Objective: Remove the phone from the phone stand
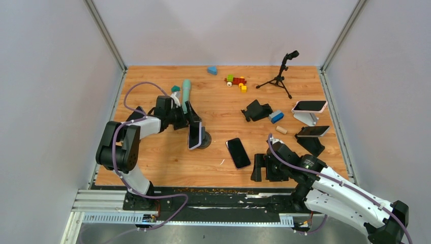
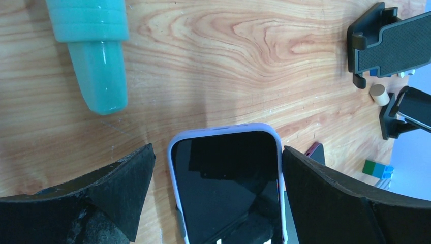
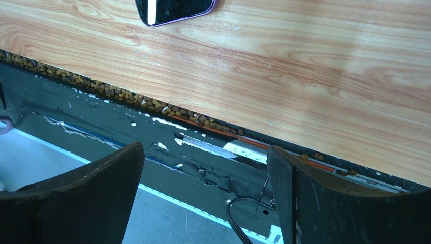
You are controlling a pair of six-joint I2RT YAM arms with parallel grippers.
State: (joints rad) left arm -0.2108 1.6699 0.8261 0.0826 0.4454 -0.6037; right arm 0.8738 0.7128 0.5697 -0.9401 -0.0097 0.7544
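Phone (image 1: 194, 135) in a pale purple case is standing up on its small dark stand (image 1: 205, 143), left of the middle of the table (image 1: 167, 162). Left gripper (image 2: 218, 149) is sitting around it, jaws apart, with a gap showing on one side. Right gripper (image 3: 206, 147) is hanging wide apart over the table's near edge, holding nothing
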